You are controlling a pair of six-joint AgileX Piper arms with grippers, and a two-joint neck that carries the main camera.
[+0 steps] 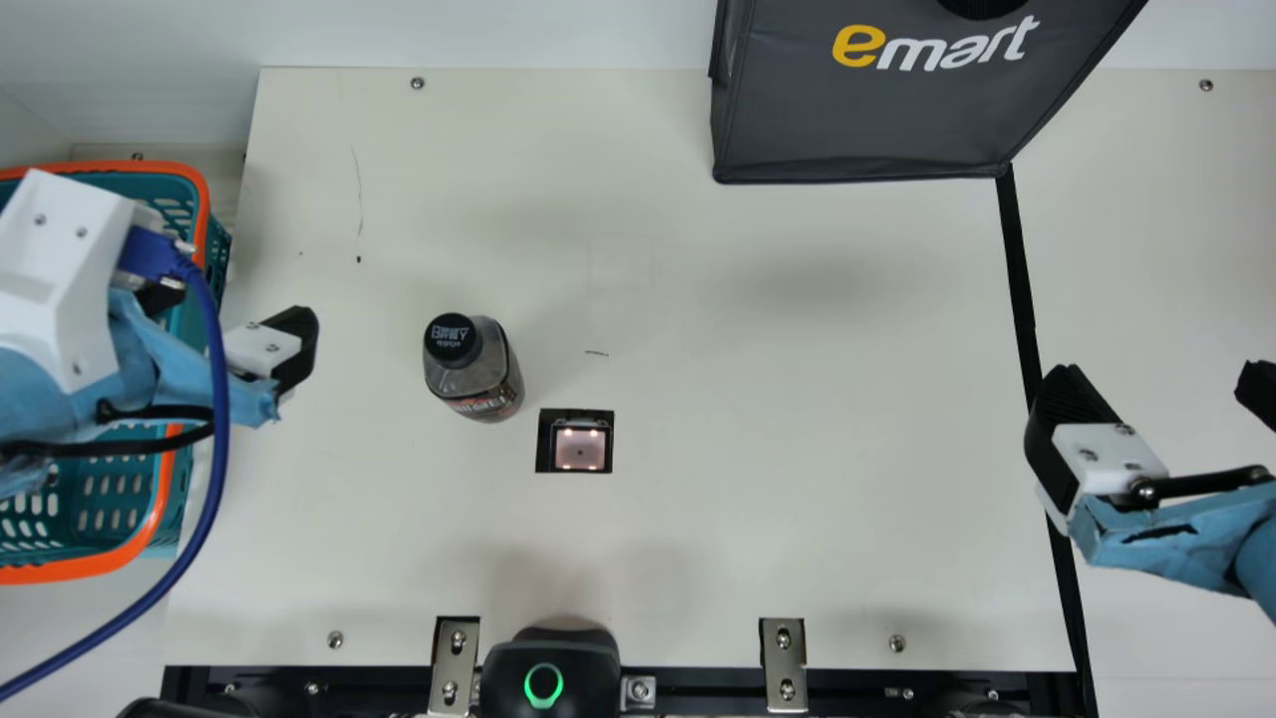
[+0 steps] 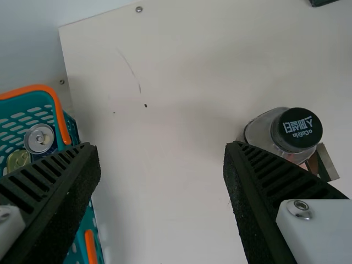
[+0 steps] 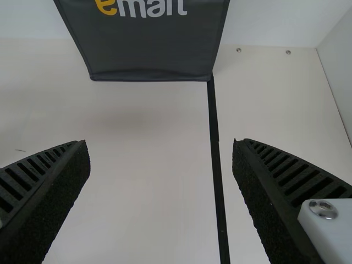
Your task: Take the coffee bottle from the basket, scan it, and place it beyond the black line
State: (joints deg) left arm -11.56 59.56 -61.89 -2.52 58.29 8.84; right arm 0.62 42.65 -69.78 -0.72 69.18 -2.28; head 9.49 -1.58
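Note:
The coffee bottle, dark with a black cap, stands upright on the table just behind and left of the square scanner window. My left gripper is left of the bottle, by the basket's right rim. In the left wrist view the gripper is open and empty, with the bottle outside its fingers. Over the black line at the right, my right gripper stands open; the right wrist view shows the gripper holding nothing, the line running between its fingers.
A dark grey bag stands at the back, its front right corner at the line's far end. Cans lie in the teal basket. A black device with a green ring sits at the front edge, between metal brackets.

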